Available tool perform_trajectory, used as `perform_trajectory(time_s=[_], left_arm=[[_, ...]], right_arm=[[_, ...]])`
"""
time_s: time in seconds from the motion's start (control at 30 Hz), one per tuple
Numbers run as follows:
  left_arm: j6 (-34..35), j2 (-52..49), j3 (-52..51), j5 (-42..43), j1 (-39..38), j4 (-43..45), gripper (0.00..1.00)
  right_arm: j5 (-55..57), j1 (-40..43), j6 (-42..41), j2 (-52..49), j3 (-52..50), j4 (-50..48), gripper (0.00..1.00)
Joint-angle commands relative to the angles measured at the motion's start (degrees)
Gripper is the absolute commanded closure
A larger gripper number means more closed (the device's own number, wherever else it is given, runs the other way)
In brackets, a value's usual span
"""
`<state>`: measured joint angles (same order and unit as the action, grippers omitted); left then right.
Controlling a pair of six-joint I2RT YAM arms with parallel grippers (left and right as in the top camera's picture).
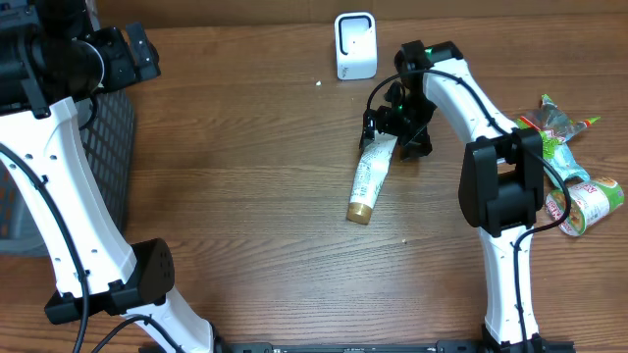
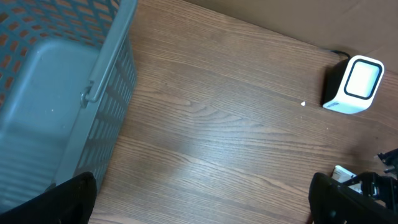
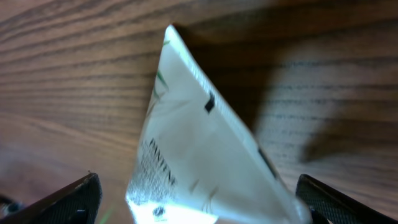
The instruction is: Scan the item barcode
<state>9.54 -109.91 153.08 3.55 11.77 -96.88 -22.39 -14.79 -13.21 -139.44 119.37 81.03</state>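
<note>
The right gripper (image 3: 199,196) has its fingers spread wide. Between them lies the flat crimped end of the white plastic tube with a gold cap (image 1: 370,178), not gripped. The left gripper (image 2: 202,199) is also spread wide and holds nothing. The grey plastic mesh basket (image 2: 106,74) is just beside one of its fingers.

White cosmetic tube (image 1: 370,176) with gold cap, lying slantwise, cap nearest, white barcode scanner (image 1: 355,45) upright beyond its crimped end

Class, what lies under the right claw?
The crimped end of a Pantene tube, lying on the table between the fingers of the open right claw. Overhead, the claw covers that end; the tube's underside, and any barcode there, is hidden.
</note>
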Motion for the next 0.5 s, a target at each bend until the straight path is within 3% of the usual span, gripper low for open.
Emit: perform_trajectory(time_s=[0.0,0.13,0.23,0.47], left_arm=[[0.76,-0.02,0.02,-0.63,0.11,0.09,0.00],[0.76,-0.02,0.02,-0.63,0.11,0.09,0.00],[0.76,-0.02,0.02,-0.63,0.11,0.09,0.00],[0.76,-0.02,0.02,-0.63,0.11,0.09,0.00]], right_arm=[[3.17,-1.31,-4.07,1.16,-1.18,-1.38,0.00],[3.50,-2.51,-4.59,1.14,-3.13,-3.04,0.02],[3.50,-2.84,-4.61,1.16,-4.35,-3.17,0.14],[3.45,-2.84,-4.57,1.16,-4.35,-4.33,0.60]])
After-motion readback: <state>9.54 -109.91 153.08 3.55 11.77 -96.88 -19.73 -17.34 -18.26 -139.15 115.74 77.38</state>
